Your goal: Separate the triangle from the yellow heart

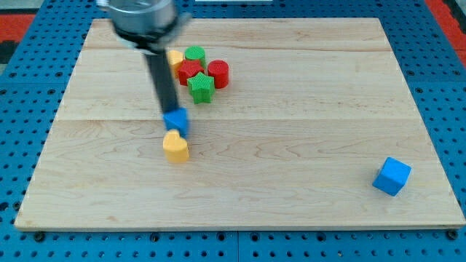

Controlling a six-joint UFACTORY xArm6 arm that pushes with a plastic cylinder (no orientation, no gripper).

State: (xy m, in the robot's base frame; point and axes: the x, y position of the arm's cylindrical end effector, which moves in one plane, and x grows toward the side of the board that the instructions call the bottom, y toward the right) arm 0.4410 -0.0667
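Observation:
A blue triangle block [177, 121] lies left of the board's middle, touching the yellow heart [175, 146] just below it. My tip [170, 109] comes down from the view's top and rests at the triangle's upper edge, on the side away from the heart. The rod hides part of the triangle's top.
A cluster sits near the view's top: a yellow block [175, 59] partly behind the rod, a green block [194, 54], a red block [189, 71], a red cylinder [218, 73] and a green star [201, 87]. A blue cube [392, 176] lies at the lower right. The wooden board [306, 124] rests on a blue pegboard.

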